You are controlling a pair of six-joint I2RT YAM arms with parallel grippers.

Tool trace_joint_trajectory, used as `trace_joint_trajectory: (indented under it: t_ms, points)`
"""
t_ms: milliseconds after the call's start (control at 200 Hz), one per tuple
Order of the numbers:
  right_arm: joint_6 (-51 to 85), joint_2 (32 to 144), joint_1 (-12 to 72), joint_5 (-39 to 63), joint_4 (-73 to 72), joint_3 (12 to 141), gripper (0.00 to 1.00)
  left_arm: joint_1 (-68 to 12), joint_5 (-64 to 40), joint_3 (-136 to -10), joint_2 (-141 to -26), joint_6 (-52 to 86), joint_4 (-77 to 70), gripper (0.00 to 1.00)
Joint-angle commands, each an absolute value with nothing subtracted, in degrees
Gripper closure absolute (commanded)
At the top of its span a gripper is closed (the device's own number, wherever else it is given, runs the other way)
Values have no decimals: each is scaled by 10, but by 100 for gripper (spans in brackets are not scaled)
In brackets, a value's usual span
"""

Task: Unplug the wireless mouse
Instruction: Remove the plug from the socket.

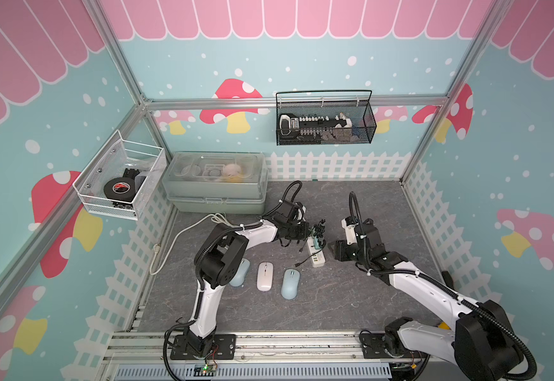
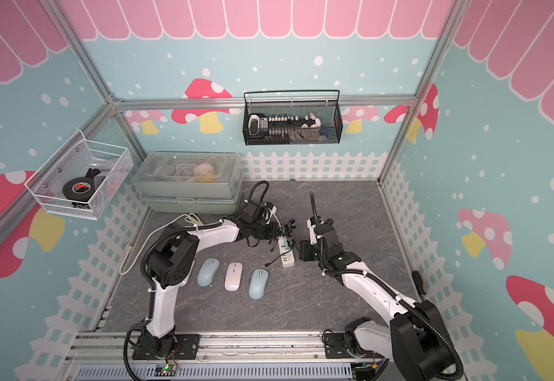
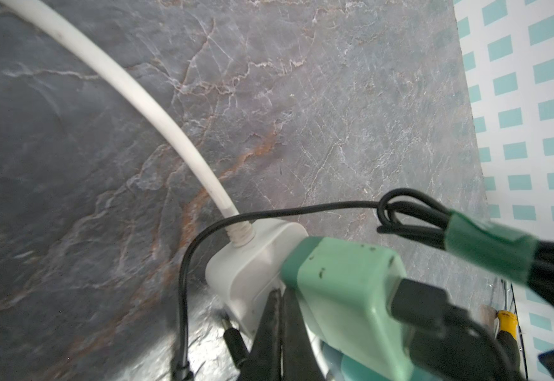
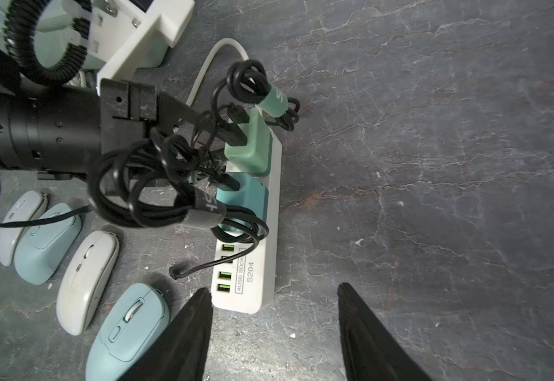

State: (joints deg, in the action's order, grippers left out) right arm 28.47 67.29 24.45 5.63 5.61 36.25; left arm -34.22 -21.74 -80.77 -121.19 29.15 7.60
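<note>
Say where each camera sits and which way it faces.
Top views: high up, looking down at the table; left arm and right arm show.
Left wrist: on left arm, facing the green charger; shut left gripper shows.
Right wrist: on right arm, facing the power strip; open right gripper shows.
Shared: both wrists see the green charger.

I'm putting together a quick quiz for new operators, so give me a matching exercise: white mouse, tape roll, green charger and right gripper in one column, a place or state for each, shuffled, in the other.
1. white mouse
2. black tape roll
3. mint-green charger
4. right gripper

A. plugged into the white power strip
B. jaws open
C. in the white wire basket on the side wall
D. between two light blue mice

Pairs: 1-D, 2-C, 3-A, 4-B
</note>
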Motion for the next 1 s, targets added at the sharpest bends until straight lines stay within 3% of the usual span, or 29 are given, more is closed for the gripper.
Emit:
trace_joint_trajectory:
  t_ms: [0,295,996]
  points:
    - [256,656,250,43,19,353,38,-341,-205,-778,-1240,293,124,100]
    - [220,660,260,40,9,352,35,-337,-223,-783,-1265,294,134,100]
    - [186,717,291,13,-197,269,31,-333,-230,-789,-1272,296,136,100]
